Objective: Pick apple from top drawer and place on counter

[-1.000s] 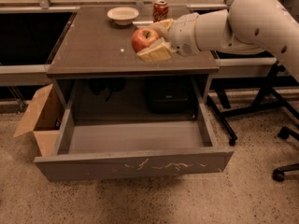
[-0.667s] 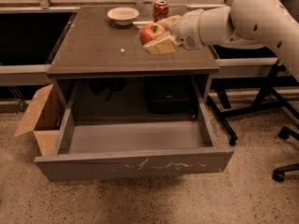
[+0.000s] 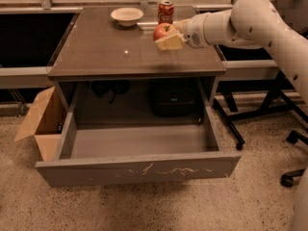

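Apple in tool, now farther back over counter, nearer can

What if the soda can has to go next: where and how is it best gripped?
Probably around the middle of the soda can, coming level from the front and closing on its left and right sides. It stands upright near the back edge of the counter, round-walled, with the bowl apart on its left. The gripper, shut on the apple, sits just in front of it.
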